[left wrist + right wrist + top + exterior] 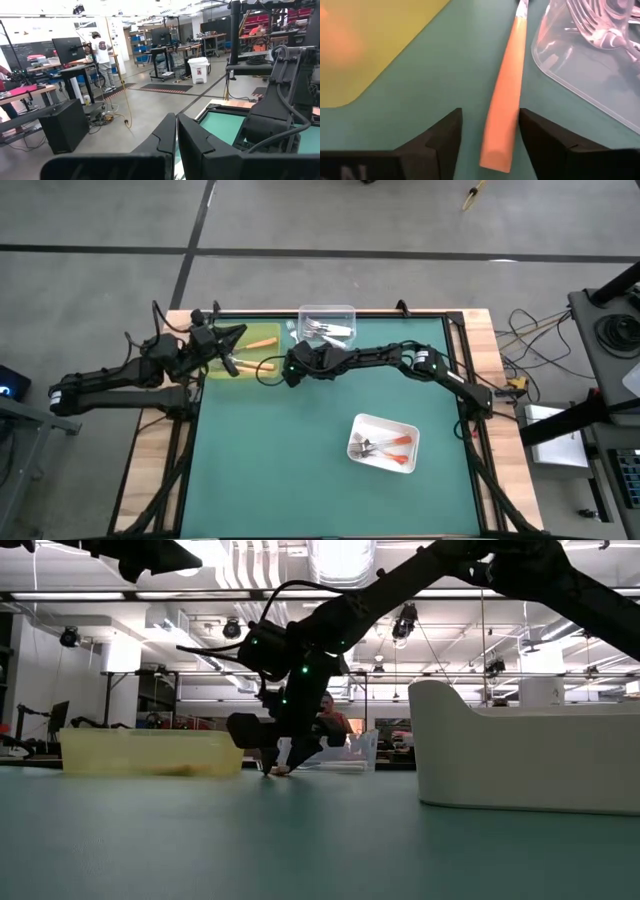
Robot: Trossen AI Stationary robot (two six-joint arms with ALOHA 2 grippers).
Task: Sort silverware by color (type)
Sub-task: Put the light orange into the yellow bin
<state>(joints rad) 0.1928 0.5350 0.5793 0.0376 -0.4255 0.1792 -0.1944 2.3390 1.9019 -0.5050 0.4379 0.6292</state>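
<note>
White tray [404, 462]: nearest the front edge, holds forks with red-orange handles [396, 442]
Right gripper [283, 373]: beyond the white tray, low at the mat – fingers [442, 135] apart, one on each side of a light orange fork [506, 102], not yet closed on it
Clear tray [327, 311]: just beside this fork, holds white-handled forks [328, 330]
Yellow tray [262, 352]: on the fork's other side, two orange-handled utensils [261, 343] inside
Left gripper [236, 332]: above the yellow tray – fingers together, holding nothing
</note>
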